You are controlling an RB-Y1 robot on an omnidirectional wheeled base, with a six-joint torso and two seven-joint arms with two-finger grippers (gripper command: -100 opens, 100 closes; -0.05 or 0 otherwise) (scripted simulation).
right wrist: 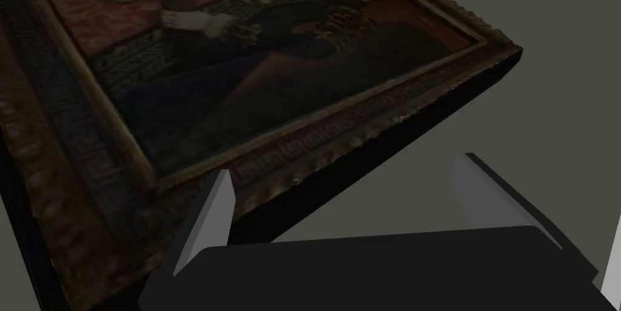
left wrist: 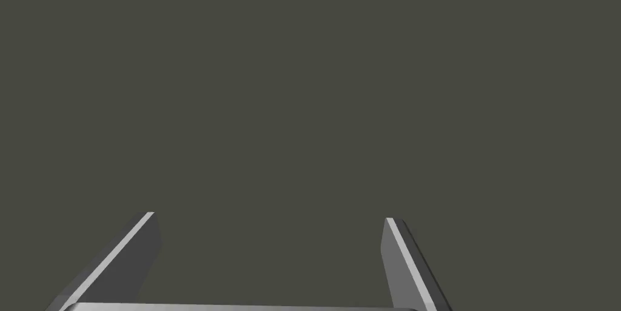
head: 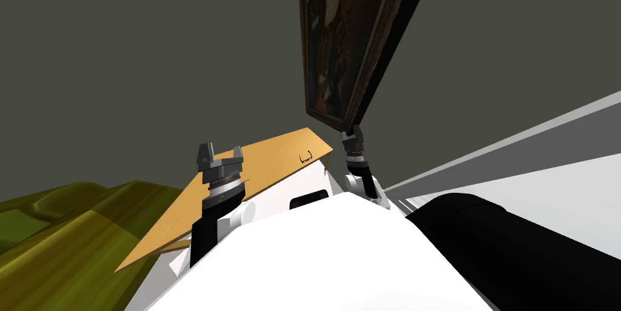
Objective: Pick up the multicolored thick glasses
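Left tool (head: 222, 151), right tool (right wrist: 342, 192) being held spread, seemingly for approach; glasses (head: 305, 157) lying between them on tabletop (head: 261, 162).

The head camera, rolled, looks forward across the desk (head: 273, 162) to a grey wall (head: 121, 53) and a painting (head: 339, 40). The left jaws' camera faces that wall; the right jaws' camera sits close to the painting's corner.
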